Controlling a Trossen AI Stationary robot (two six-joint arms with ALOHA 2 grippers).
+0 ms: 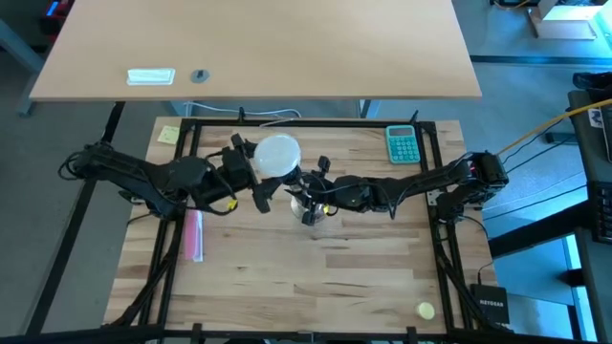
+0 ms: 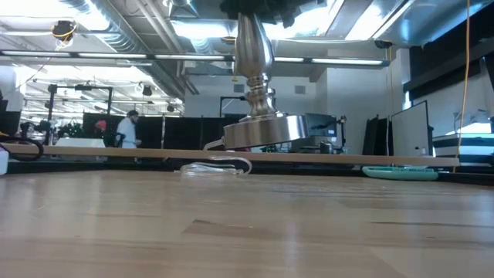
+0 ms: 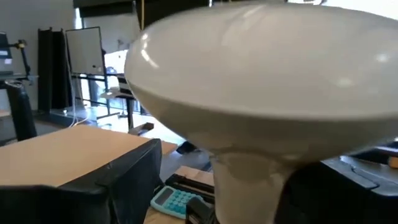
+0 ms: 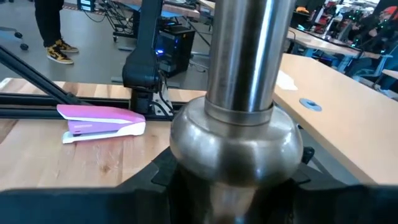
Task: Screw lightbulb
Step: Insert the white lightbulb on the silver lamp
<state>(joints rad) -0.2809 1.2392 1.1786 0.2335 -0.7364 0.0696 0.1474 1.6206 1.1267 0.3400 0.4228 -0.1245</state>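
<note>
The white frosted lightbulb (image 1: 277,156) is in my left gripper (image 1: 260,174), which is shut on it at the table's middle, toward the far side. In the left wrist view its globe (image 3: 267,74) fills the picture. The silvery socket stand (image 2: 261,127) is in my right gripper (image 1: 308,196), which is shut on it just to the right of the bulb. The stand's round base (image 2: 262,130) hangs above the wood. The stand's dark top is hidden by the grippers. My left gripper pinches the bulb's narrow neck (image 3: 245,177) between its two fingers (image 3: 124,180), just under the globe. The bulb is lifted clear of the table, with its globe beyond the fingertips. My right gripper pinches the stand's stem at its round bulge (image 4: 236,140), one finger (image 4: 163,177) on either side. It comes from the table's right, and the fingers lie across the stem. The stand is lifted clear, nearly upright, with its base (image 2: 262,130) below the fingers.
A pink stapler (image 1: 195,234) lies at the left. A teal calculator (image 1: 403,143) lies at the far right and a yellow note (image 1: 169,134) at the far left. A small yellow object (image 1: 426,309) is near the right front corner. A white cable (image 2: 216,166) lies behind the stand.
</note>
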